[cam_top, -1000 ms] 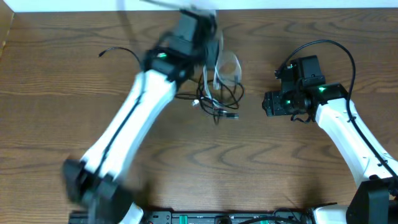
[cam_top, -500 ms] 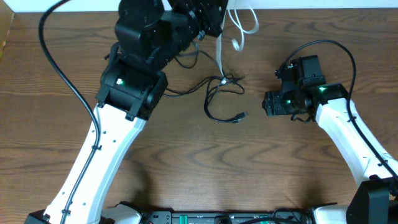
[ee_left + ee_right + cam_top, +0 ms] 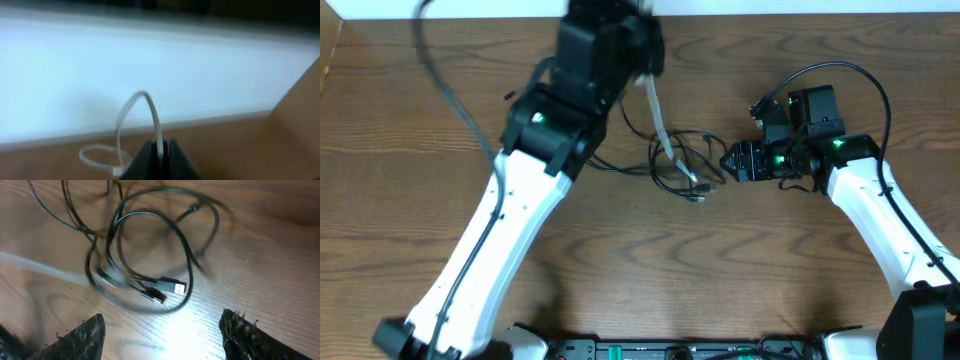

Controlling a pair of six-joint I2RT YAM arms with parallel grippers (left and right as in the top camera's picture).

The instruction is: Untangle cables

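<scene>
**Right gripper faces the black loops; white cable held taut from the far side**

We take the black cable [image 3: 682,160] as our landmark. It lies in loose overlapping loops on the table [image 3: 620,270].

The white cable [image 3: 655,115] runs as one nearly straight strand. It starts at the left gripper [image 3: 160,150], on the far side of the loops, and slants down into them. Its lower end lies among the black strands near their nearer edge. Its long axis thus points from far to near across the loops, leaning slightly toward the right arm's side.

In the left wrist view we see the left gripper's jaws pressed together on the white cable, which arches up out of them in a narrow bend.

The right gripper [image 3: 161,322] stands just beside the loops on their right side. Its jaws are spread wide and hold nothing. In the right wrist view the loops lie straight ahead of the gap between the jaws, and two small plug ends [image 3: 172,286] lie nearest to it. The white strand shows only as a pale blur at the left of the loops. We cannot tell whether it passes over or under the black strands.

We judge the right arm to be much the nearer to the black cable. It is therefore the arm placed to pin or take it. The coming move then turns on pulling the two cables apart along the white strand's axis, away from the loops.
</scene>
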